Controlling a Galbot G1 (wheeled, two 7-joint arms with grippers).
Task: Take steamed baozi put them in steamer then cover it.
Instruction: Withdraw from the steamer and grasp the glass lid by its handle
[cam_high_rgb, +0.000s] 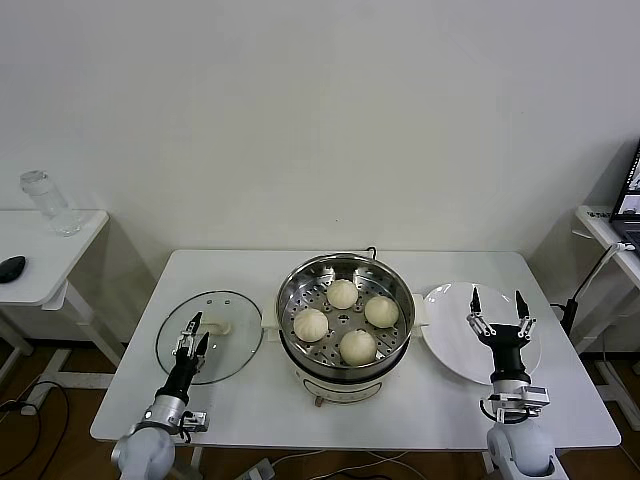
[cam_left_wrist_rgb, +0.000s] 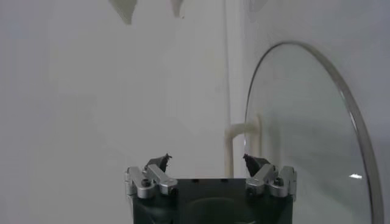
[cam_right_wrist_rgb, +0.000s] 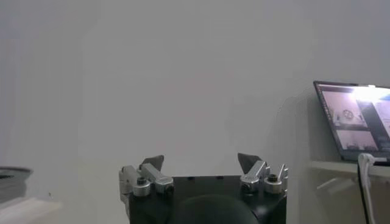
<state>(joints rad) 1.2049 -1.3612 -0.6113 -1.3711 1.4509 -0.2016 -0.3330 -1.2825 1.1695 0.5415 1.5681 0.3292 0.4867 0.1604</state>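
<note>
Hovering open-jawed over the cover (cam_high_rgb: 210, 336), the left gripper (cam_high_rgb: 192, 333) should be centred on its handle (cam_high_rgb: 217, 326) before being closed — right gripper (cam_high_rgb: 497, 308) spread, empty.

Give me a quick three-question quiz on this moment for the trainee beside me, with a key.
1. How many baozi sit in the steamer?
2. True or false: the cover is on the steamer.
3. Which gripper hangs over the white plate: A) left gripper, B) right gripper?

Key:
1. Four, all on the perforated tray.
2. False; it lies flat on the table, on the steamer's left, under the left gripper.
3. B; its jaws are open and empty.
</note>
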